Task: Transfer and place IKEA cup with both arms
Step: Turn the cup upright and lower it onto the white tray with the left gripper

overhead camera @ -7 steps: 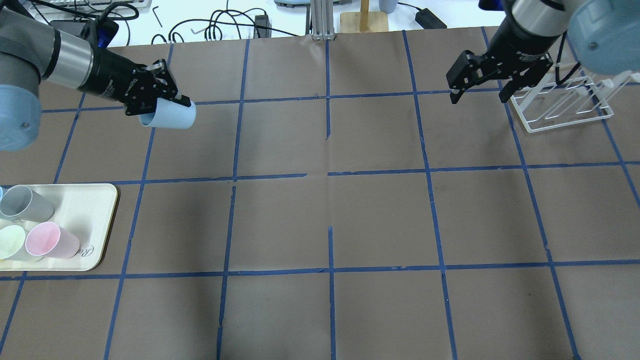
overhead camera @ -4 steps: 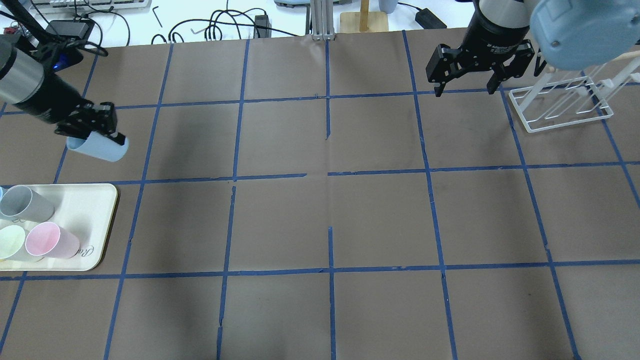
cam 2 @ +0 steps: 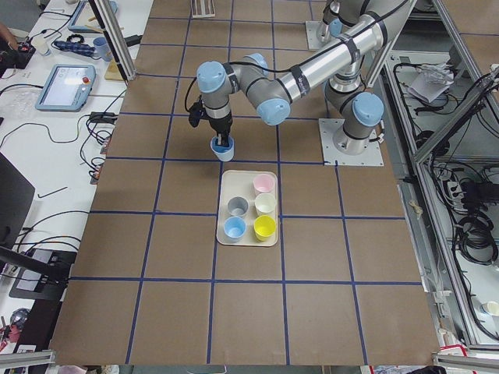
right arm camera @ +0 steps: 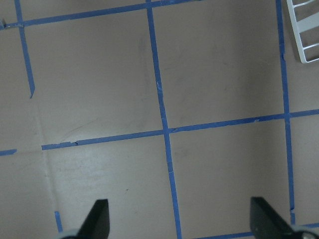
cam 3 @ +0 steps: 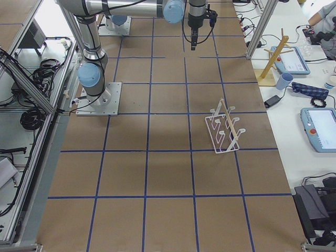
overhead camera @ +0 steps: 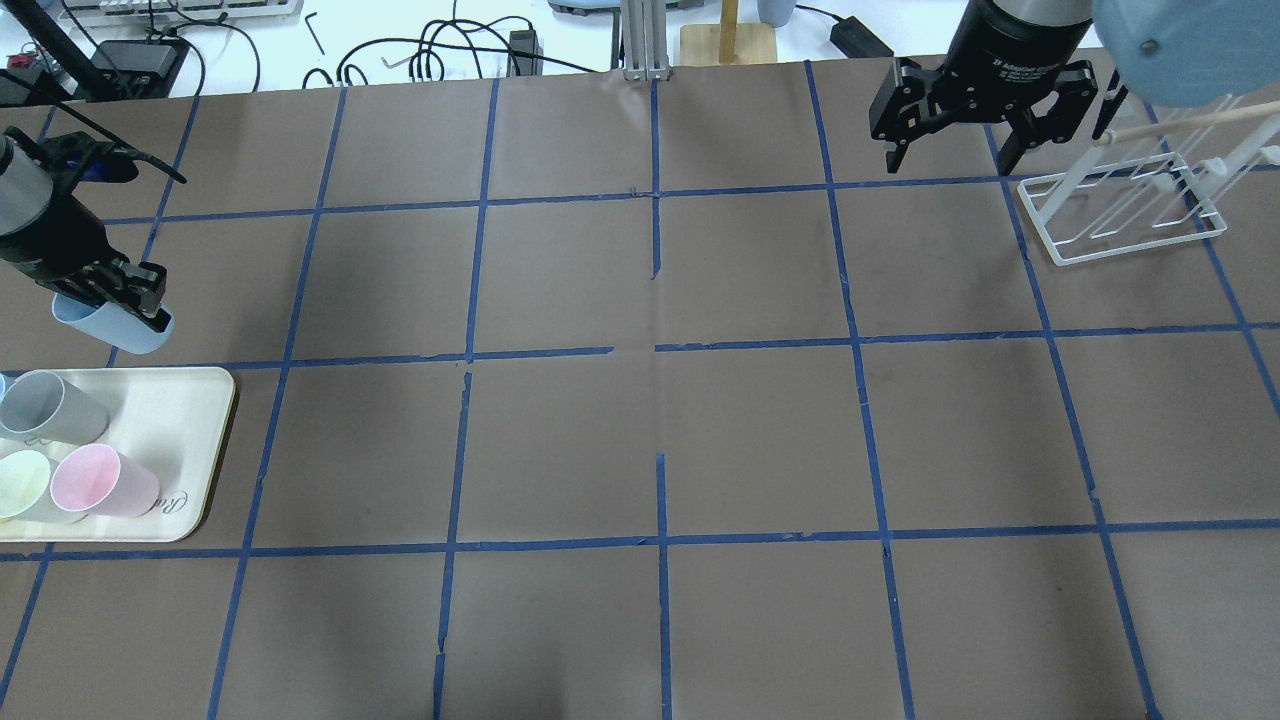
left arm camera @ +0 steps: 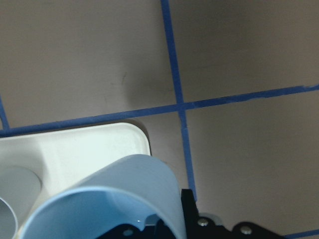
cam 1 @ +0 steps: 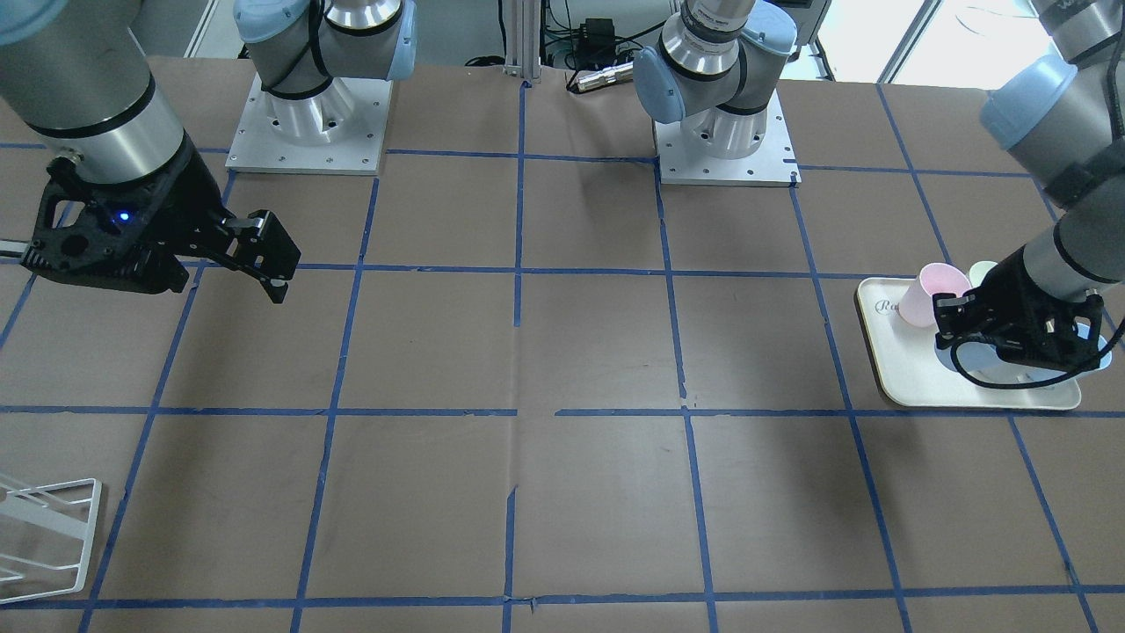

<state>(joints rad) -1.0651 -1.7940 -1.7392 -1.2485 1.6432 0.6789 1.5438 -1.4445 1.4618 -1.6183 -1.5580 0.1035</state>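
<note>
My left gripper (overhead camera: 105, 292) is shut on the light-blue IKEA cup (overhead camera: 112, 328). It holds the cup tilted, just off the far edge of the cream tray (overhead camera: 190, 400). The cup's rim fills the bottom of the left wrist view (left arm camera: 109, 199), with the tray corner (left arm camera: 124, 142) above it. The side view shows the cup (cam 2: 224, 150) close to the tray (cam 2: 222, 238). A second light-blue cup (cam 2: 234, 228) stands on the tray. My right gripper (overhead camera: 948, 165) is open and empty at the far right, above bare table (right arm camera: 182, 221).
The tray also holds a grey cup (overhead camera: 50, 405), a pink cup (overhead camera: 100, 480), a pale green cup (overhead camera: 25, 485) and a yellow cup (cam 2: 264, 227). A white wire rack (overhead camera: 1130, 210) stands just right of the right gripper. Cables and devices lie beyond the far edge.
My left gripper has carried the light-blue cup left and nearer, up to the tray's edge. My right gripper has barely moved, still open.
</note>
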